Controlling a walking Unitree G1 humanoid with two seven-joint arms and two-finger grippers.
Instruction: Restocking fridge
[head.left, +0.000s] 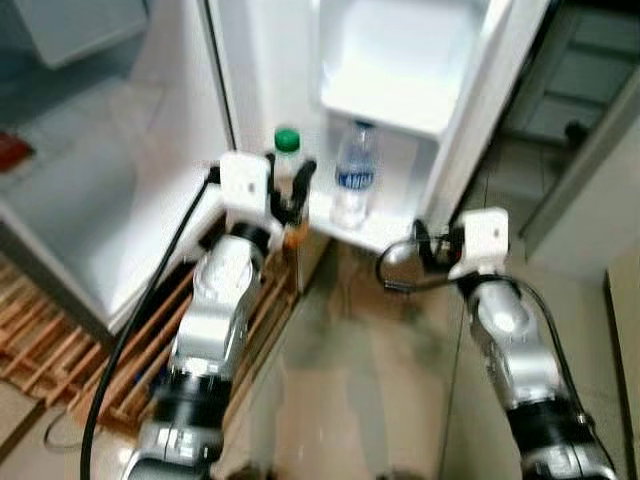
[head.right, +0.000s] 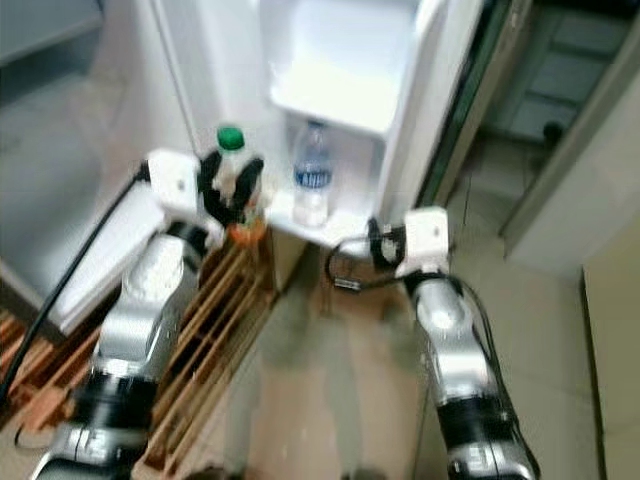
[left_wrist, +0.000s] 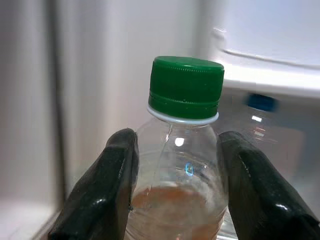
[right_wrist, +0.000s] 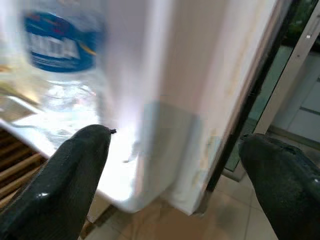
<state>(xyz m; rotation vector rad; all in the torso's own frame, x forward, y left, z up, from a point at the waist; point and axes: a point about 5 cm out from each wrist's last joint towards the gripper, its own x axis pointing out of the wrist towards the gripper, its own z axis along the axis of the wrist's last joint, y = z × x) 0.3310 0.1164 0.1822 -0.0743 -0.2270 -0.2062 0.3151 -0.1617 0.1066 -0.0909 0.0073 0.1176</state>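
Note:
My left gripper (head.left: 290, 192) is shut on a clear bottle (left_wrist: 179, 190) with a green cap (left_wrist: 186, 87) and some brownish liquid, held upright just left of the open fridge door's lower shelf (head.left: 385, 232). A water bottle (head.left: 354, 182) with a blue label stands on that shelf. My right gripper (head.left: 425, 245) is open, low beside the door's right edge, with nothing between its fingers (right_wrist: 75, 175). In the right wrist view the water bottle (right_wrist: 62, 65) is close ahead.
An upper door bin (head.left: 395, 75) hangs above the water bottle. A wooden slatted pallet (head.left: 60, 350) lies on the floor at the left under the fridge body. Tiled floor (head.left: 370, 380) stretches ahead. A doorway and dark cabinet (head.left: 570, 90) stand to the right.

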